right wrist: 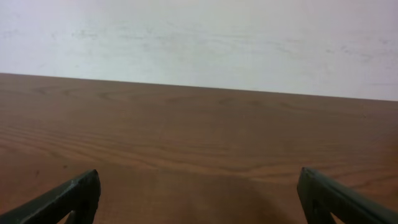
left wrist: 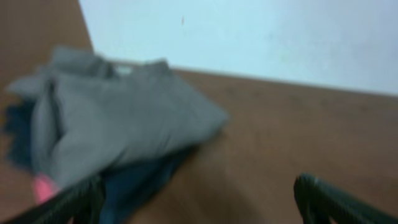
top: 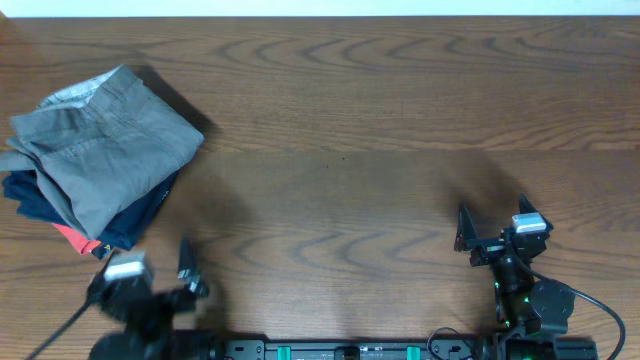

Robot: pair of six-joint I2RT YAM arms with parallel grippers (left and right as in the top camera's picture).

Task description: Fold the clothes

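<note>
The grey shorts (top: 105, 150) lie folded at the table's far left, on top of dark navy folded garments (top: 140, 215). They also show blurred in the left wrist view (left wrist: 118, 118). My left gripper (top: 150, 268) is open and empty, near the front edge just below the pile. My right gripper (top: 492, 222) is open and empty at the front right, far from the shorts. In the right wrist view, the fingers (right wrist: 199, 193) frame only bare table.
A small red cloth piece (top: 72, 238) pokes out from under the pile's near-left edge, and shows as a pink blur in the left wrist view (left wrist: 42, 186). The wooden table (top: 350, 130) ends at a white wall (right wrist: 199, 37) at the back.
</note>
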